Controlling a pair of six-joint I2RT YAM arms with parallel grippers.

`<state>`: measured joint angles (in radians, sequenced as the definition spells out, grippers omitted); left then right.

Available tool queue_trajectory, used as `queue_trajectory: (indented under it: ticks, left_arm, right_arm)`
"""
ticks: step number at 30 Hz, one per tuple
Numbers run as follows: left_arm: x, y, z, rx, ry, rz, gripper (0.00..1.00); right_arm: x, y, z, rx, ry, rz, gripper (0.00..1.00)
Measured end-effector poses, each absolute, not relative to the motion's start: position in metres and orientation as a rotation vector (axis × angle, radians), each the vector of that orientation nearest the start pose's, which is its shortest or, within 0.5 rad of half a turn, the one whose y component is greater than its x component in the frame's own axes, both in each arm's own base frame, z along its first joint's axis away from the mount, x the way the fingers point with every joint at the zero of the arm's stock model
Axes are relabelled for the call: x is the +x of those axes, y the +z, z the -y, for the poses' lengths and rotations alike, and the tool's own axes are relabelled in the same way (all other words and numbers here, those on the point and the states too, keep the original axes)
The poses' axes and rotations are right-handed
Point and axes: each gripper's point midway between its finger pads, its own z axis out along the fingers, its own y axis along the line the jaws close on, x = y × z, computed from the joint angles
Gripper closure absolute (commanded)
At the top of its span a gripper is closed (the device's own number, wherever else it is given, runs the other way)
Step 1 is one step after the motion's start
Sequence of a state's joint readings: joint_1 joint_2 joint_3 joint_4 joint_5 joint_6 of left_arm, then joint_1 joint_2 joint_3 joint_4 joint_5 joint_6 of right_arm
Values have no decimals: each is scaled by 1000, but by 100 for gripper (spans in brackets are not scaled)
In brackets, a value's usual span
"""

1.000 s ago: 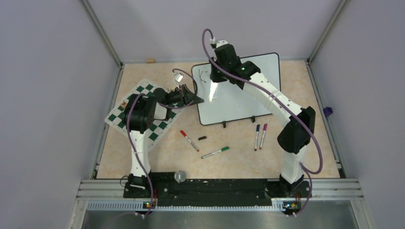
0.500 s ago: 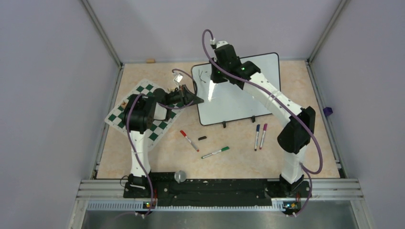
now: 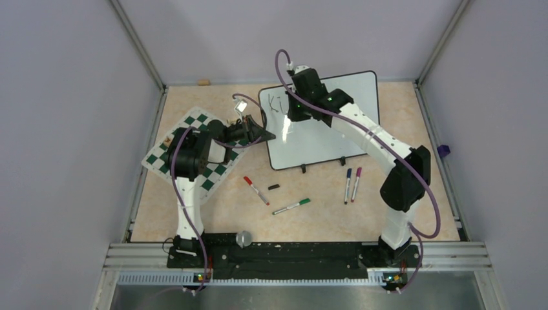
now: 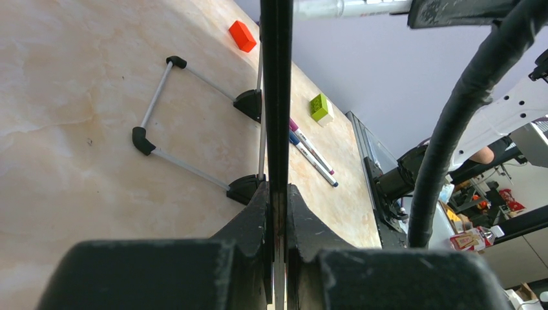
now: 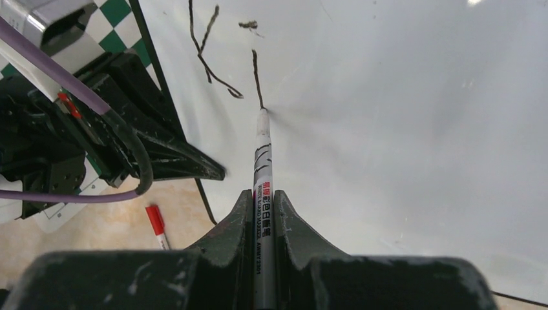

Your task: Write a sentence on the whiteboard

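**Pressing a marker tip to the glossy board**

Nearest the arm bases, slim plastic markers lie loose on the beige, marble-patterned table [image 3: 220, 213]: a green-capped marker [image 3: 291, 206], a red-capped marker [image 3: 256, 190] with a small black cap [image 3: 274, 186] just beside it, and, well apart to the right, a blue marker [image 3: 348, 185] and a pink marker [image 3: 357, 183] side by side.

Farther back on the left, the flat green-and-white checkered chess mat [image 3: 155, 157] lies askew under the left arm. The left jaws are closed on the left edge of the whiteboard [image 3: 316, 139]; the left wrist view shows its thin black frame edge-on, pinched between the two black fingers. That view also shows the thin wire feet [image 4: 155, 97] with black corner pieces resting on the table.

The whiteboard itself is a smooth, shiny white rectangle with rounded corners, propped up at a slant at the middle-back of the table, right of the mat.

The right jaws are closed narrowly on a white-barrelled marker [image 5: 262, 187] with printed lettering and black stripes. Its tip touches the board surface near the upper left corner. Just beyond the tip are the thin black strokes of the sentence [image 5: 207, 51], so far only about two letters, roughly "Ki".
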<state>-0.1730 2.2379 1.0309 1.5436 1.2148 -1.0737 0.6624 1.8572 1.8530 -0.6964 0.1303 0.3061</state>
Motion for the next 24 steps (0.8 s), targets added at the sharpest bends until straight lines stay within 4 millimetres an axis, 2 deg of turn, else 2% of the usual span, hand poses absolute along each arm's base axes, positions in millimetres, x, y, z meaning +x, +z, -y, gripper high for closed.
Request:
queue_trajectory:
  ticks: [4, 10, 17, 24]
  left_arm:
    - [391, 128, 248, 550, -1707, -1632, 100]
    - [391, 128, 248, 555, -1707, -1630, 100]
    - [390, 129, 249, 559, -1706, -1628, 100]
    - [390, 129, 249, 560, -1706, -1627, 100]
  right_arm:
    - [399, 228, -299, -331, 364, -2286, 100]
    - [398, 231, -303, -340, 393, -2285, 100]
    - [399, 249, -309, -340, 457, -2236, 100]
    - [409, 266, -301, -288, 461, -2197, 100]
